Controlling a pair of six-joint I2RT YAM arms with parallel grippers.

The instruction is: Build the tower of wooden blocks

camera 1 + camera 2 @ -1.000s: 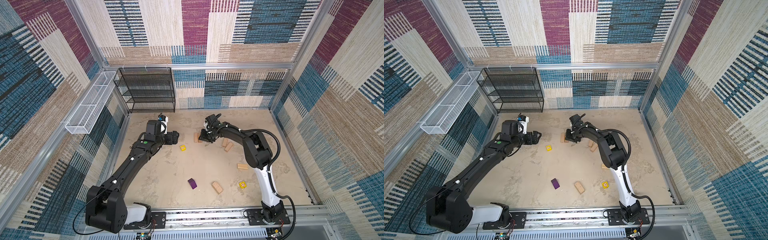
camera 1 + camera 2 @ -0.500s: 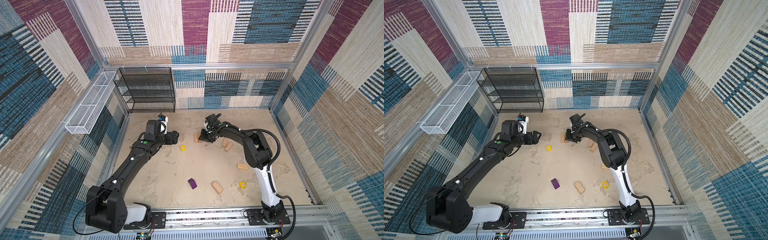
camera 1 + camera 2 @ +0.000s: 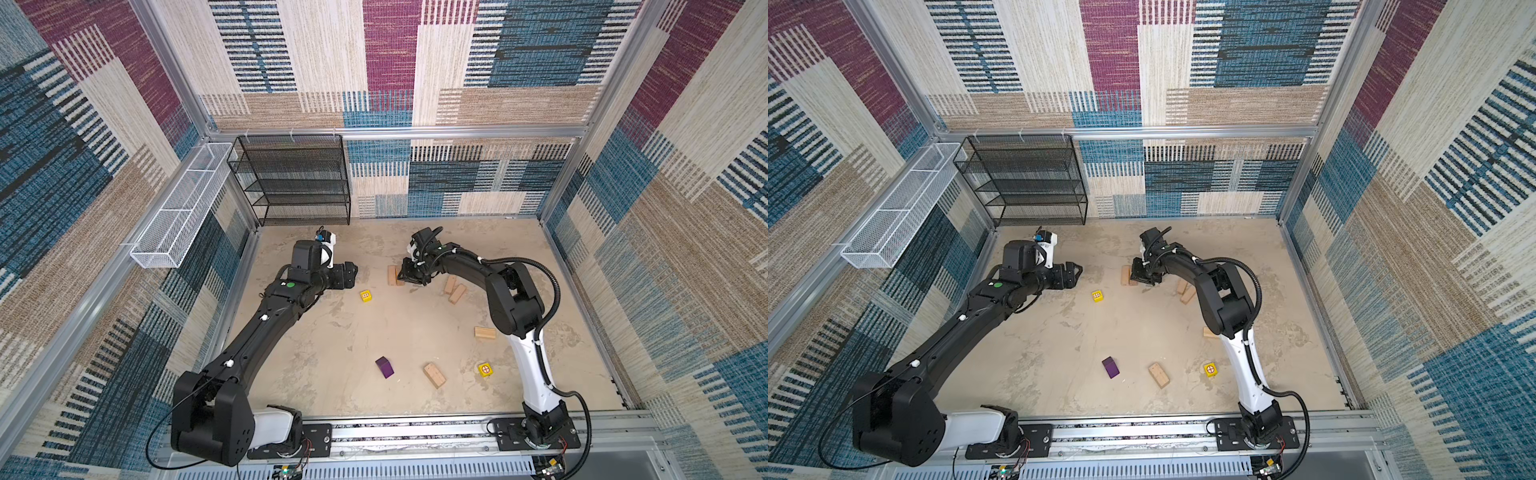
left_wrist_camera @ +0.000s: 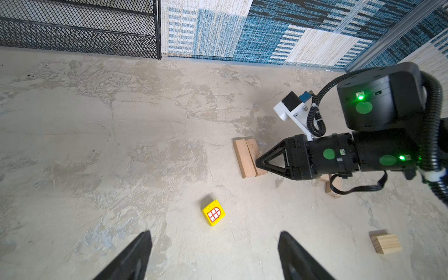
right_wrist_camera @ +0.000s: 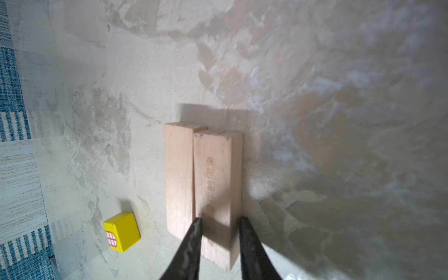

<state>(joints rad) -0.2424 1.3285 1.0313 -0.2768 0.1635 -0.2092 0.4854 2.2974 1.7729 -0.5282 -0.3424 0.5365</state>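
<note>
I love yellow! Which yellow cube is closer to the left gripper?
The window-print yellow cube, just ahead of the left gripper; the circle-print cube lies far off.

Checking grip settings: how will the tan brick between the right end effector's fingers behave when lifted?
The tan brick looks like solid wood, so probably stiff and light. Its flat, parallel sides suit the right end effector, though smooth wood might slip. Flat faces mean it shouldn't roll; gripped near one end, it may droop.
</note>
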